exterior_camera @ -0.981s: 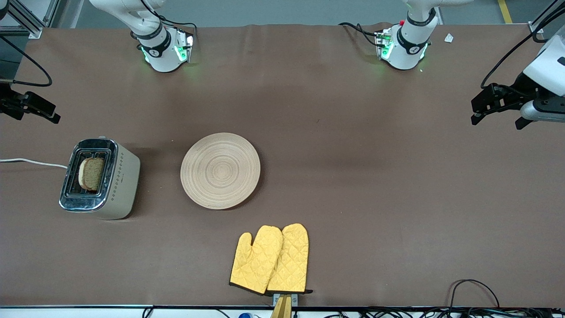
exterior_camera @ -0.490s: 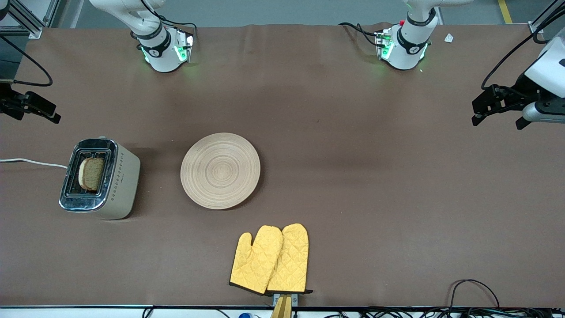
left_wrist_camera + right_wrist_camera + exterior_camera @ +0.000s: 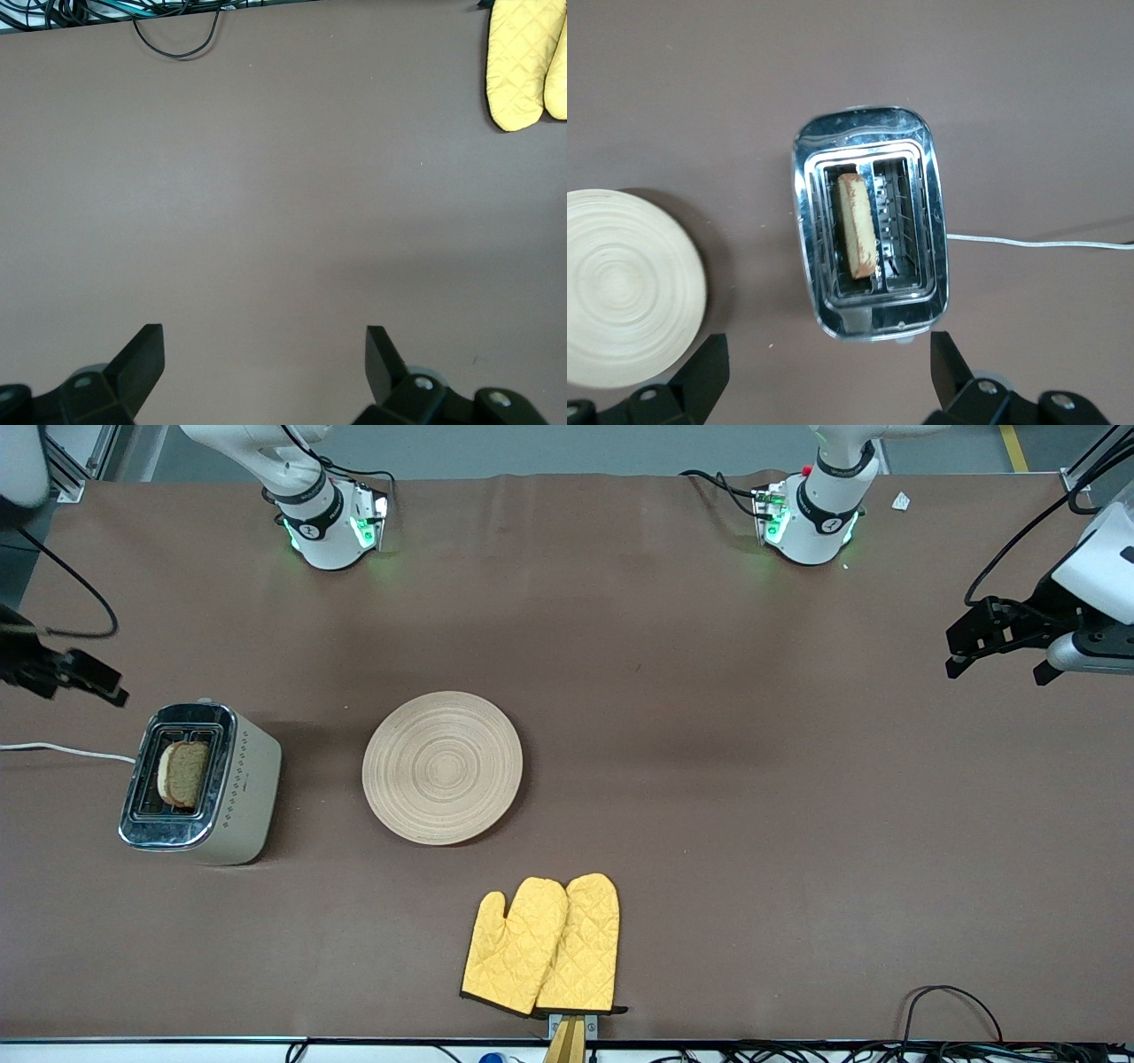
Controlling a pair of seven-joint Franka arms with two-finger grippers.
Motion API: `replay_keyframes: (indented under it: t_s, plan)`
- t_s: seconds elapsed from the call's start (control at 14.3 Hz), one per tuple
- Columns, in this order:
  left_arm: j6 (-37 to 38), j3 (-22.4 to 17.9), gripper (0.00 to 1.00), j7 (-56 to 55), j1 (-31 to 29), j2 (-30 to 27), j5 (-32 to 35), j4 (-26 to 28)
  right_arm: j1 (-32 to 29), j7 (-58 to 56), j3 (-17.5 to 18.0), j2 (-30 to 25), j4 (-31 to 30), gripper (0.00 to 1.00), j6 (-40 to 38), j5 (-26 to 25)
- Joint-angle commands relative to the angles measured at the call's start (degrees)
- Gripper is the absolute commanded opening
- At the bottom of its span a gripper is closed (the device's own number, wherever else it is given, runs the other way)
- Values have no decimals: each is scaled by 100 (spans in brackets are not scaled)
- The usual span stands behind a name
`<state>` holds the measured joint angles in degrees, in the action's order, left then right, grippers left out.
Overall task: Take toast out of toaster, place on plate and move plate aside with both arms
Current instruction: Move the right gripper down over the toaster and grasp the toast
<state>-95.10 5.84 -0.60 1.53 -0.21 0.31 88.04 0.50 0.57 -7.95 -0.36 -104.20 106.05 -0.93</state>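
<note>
Both claws gape wide and carry nothing: my right gripper (image 3: 824,354) hangs above the toaster (image 3: 202,782) at the right arm's end of the table, my left gripper (image 3: 263,350) over bare brown cloth at the left arm's end. I see the toast (image 3: 183,772) upright in one slot (the other slot empty). Beside the toaster lies the plate (image 3: 442,767), bare, with yellow oven mitts (image 3: 543,946) nearer the front camera.

One toast (image 3: 183,773), one plate (image 3: 442,767), two mitts (image 3: 542,946)
</note>
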Motion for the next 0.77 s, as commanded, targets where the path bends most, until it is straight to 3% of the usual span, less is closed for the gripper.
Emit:
replay_keyframes:
  t_s: [0.0,0.21,0.7]
  plan:
    - [132,14,100,-89,5,56,22,-138,-76,-92,39,114,-574,100,608,-74]
    - [132,14,100,-80,5,48,22,-138,20,-828,48,475,-584,100,847,-223]
    - [132,14,100,-45,-4,48,22,-129,-181,-1076,48,967,-795,100,1795,-214]
